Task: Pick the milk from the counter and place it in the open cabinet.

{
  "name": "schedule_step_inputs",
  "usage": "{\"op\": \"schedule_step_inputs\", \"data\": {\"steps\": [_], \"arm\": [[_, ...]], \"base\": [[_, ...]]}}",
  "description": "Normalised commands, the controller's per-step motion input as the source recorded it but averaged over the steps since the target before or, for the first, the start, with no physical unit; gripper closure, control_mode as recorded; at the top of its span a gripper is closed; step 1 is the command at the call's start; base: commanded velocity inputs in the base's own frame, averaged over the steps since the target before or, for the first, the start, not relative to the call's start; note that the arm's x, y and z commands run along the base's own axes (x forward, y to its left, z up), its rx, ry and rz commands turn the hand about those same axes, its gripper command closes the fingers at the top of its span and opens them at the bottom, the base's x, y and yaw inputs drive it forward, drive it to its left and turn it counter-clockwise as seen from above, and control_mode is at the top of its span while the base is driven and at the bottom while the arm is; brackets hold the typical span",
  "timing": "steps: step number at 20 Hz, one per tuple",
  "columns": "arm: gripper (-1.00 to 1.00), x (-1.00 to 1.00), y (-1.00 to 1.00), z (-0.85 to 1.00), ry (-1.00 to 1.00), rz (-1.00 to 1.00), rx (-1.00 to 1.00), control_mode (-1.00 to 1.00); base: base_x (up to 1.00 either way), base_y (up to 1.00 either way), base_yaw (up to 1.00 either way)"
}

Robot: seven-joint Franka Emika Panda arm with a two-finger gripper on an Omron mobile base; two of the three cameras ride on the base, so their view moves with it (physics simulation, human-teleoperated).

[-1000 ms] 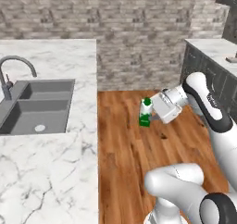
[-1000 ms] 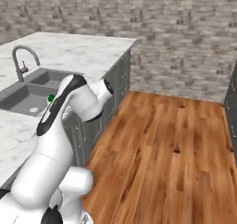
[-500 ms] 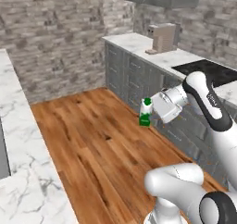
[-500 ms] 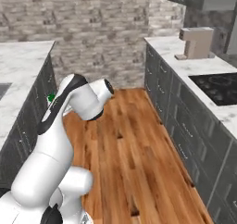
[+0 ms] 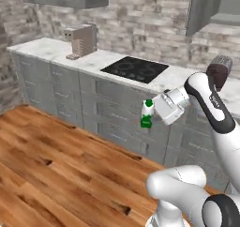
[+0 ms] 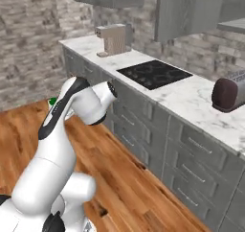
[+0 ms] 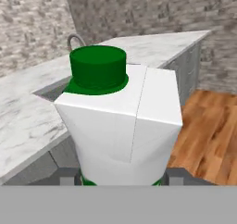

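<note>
The milk (image 5: pixel 147 113), a small white carton with a green cap and a green lower band, hangs in the air in front of the grey drawer fronts. My gripper (image 5: pixel 151 115) is shut on it. Seen from the hand, the milk (image 7: pixel 125 121) stands upright and close between the two dark fingertips (image 7: pixel 67 177). A green edge of the milk (image 6: pixel 51 101) peeks out behind my arm. The white marble counter (image 5: pixel 101 59) runs along the wall. Up at the right is the open grey cabinet (image 5: pixel 204 8) with its flat shelf (image 5: pixel 226 18).
On the counter stand a beige coffee machine (image 5: pixel 82 41), a black cooktop (image 5: pixel 136 69) and a dark brown toaster (image 5: pixel 219 71). Wood floor (image 5: pixel 51 165) lies in front. Behind the carton, a second marble counter with a sink faucet (image 7: pixel 76 40) shows.
The whole picture has swung round with the base: the sink counter has left the base views, and the cooktop counter and open cabinet have come in. The milk stays held in my gripper.
</note>
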Motion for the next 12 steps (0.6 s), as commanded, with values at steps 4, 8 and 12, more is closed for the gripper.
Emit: {"op": "schedule_step_inputs", "data": {"steps": [4, 8, 12], "arm": [[1.0, 0.0, 0.0, 0.0, 0.0, 0.0, 0.0, 1.0], [1.0, 0.0, 0.0, 0.0, 0.0, 0.0, 0.0, 1.0], [1.0, 0.0, 0.0, 0.0, 0.0, 0.0, 0.0, 1.0]], "base": [[0.36, 0.15, -0.83], [0.31, 0.18, -0.84], [0.27, 0.13, -0.79]]}}
